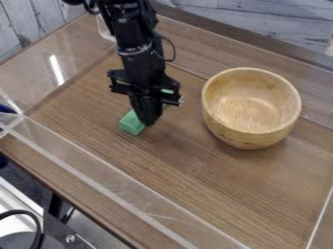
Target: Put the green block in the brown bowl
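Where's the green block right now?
In the camera view, the green block is left of the brown bowl, on the table, right at the gripper.

The scene is evenly and fairly brightly lit, though no light source is shown. Soft, faint shadow is cast on the table (196, 195) near the arm (130, 44), whose black parts are rendered with little detail. Pale sheen is seen on the bowl's rim (291, 89). Fine edges are softened by the low resolution.
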`<control>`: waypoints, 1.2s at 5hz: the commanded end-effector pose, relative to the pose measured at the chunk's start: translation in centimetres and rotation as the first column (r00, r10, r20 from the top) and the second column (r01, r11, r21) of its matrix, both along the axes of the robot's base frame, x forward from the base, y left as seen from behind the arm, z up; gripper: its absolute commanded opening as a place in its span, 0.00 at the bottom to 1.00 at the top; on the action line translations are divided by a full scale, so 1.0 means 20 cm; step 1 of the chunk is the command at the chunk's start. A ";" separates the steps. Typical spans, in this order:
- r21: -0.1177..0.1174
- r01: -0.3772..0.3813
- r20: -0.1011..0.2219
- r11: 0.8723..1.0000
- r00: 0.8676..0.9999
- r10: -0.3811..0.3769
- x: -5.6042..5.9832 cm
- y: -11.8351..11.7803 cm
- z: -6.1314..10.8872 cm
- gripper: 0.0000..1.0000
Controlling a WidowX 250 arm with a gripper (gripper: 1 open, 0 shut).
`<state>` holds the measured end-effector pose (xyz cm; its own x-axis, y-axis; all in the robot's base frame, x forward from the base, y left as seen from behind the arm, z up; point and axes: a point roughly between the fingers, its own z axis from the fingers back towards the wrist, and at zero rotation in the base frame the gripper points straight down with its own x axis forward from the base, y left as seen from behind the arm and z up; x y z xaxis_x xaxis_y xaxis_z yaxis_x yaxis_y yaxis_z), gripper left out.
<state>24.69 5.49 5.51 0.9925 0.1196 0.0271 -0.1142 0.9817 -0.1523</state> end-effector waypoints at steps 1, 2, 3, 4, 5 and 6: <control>0.009 -0.021 0.114 1.000 0.993 0.020 0.09 -0.02 0.16 0.00; 0.005 -0.038 0.180 0.999 0.983 0.037 0.18 -0.07 0.27 0.00; 0.023 -0.049 0.166 0.999 0.985 0.045 0.16 -0.03 0.22 0.00; 0.038 -0.052 0.148 0.998 0.988 0.046 0.16 -0.02 0.19 1.00; 0.064 -0.043 0.108 0.997 0.993 0.036 0.17 0.01 0.17 1.00; 0.085 -0.040 0.073 0.996 0.997 0.033 0.18 0.03 0.15 0.00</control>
<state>27.08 5.72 7.00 0.9874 0.1514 0.0463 -0.1469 0.9853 -0.0872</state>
